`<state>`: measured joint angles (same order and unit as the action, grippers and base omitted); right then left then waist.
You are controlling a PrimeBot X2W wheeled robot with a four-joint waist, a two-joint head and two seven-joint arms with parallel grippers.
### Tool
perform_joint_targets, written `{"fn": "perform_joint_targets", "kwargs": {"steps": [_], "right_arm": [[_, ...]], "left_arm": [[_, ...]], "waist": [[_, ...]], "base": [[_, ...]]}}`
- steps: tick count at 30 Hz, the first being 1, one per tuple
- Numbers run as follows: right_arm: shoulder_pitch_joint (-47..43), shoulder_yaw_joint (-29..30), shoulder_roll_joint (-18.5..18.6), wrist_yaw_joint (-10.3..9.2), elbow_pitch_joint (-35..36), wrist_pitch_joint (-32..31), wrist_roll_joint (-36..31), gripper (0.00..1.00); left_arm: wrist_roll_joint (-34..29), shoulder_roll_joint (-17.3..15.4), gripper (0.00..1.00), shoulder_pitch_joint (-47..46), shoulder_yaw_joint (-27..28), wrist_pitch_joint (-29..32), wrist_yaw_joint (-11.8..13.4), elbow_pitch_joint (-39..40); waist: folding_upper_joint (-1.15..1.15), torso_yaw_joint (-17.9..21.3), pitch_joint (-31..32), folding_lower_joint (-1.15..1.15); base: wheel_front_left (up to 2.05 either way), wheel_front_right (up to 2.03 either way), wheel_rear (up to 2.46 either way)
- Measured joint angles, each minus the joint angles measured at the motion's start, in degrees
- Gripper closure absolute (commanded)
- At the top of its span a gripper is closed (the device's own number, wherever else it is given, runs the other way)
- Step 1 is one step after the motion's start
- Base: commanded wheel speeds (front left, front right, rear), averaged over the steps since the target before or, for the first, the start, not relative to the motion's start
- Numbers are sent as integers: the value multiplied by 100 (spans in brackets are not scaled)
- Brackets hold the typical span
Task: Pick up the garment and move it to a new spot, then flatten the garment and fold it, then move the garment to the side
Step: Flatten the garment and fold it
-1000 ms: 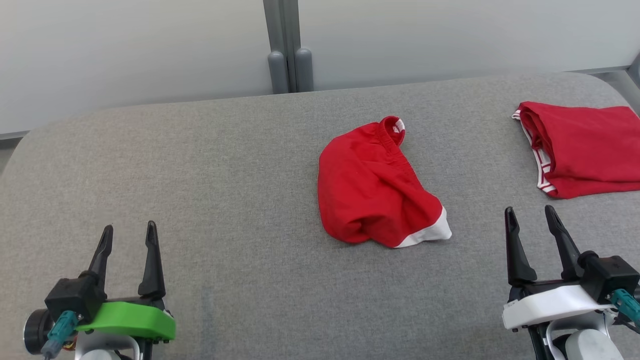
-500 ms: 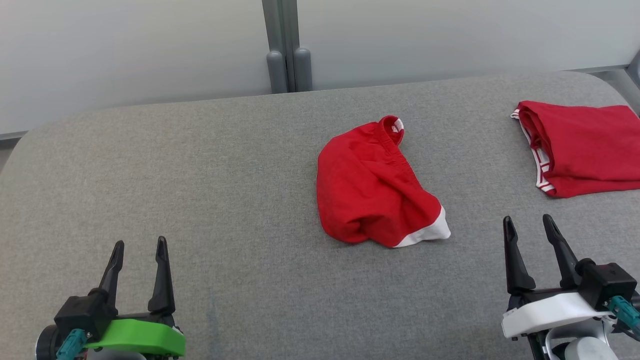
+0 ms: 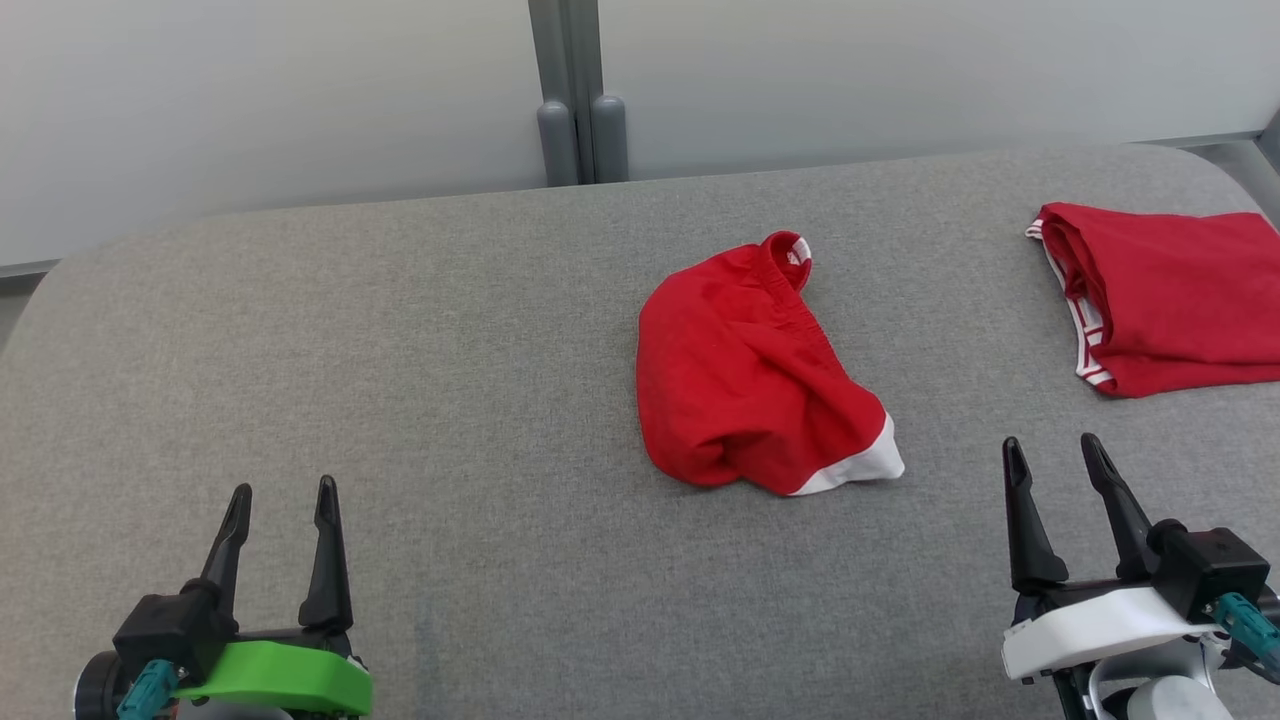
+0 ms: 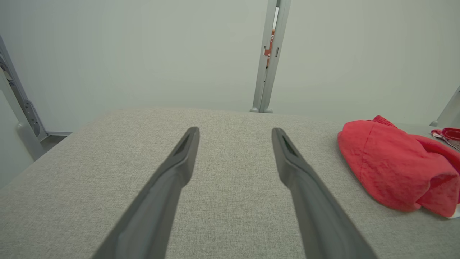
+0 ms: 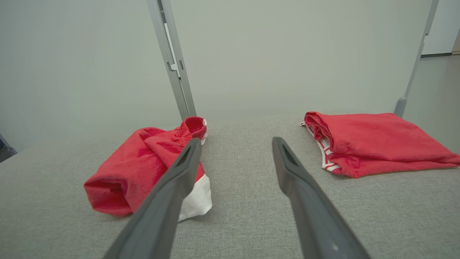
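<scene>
Garment point(image 3: 745, 375) lies crumpled mid surface point(image 3: 400, 350), untouched; pickup, flattening, folding and side move all left to do. Left end effector point(image 3: 283, 487) and right end effector point(image 3: 1050, 441) both spread wide, empty, well apart from it.

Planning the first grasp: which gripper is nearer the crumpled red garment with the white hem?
Right. The right gripper hovers a short way right of the crumpled red garment, by its white hem; the left gripper is far off to its left.
</scene>
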<state>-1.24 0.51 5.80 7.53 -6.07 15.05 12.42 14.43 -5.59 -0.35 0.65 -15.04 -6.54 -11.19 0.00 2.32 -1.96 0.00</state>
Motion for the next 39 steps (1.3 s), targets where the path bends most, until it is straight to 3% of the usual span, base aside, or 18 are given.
{"fn": "perform_joint_targets", "kwargs": {"steps": [39], "right_arm": [[4, -35, -1, 0, -63, 0, 34, 0]], "left_arm": [[-149, 111, 0, -1, 143, 0, -83, -103]], "waist": [[0, -32, -4, 0]], "base": [[0, 0, 0]]}}
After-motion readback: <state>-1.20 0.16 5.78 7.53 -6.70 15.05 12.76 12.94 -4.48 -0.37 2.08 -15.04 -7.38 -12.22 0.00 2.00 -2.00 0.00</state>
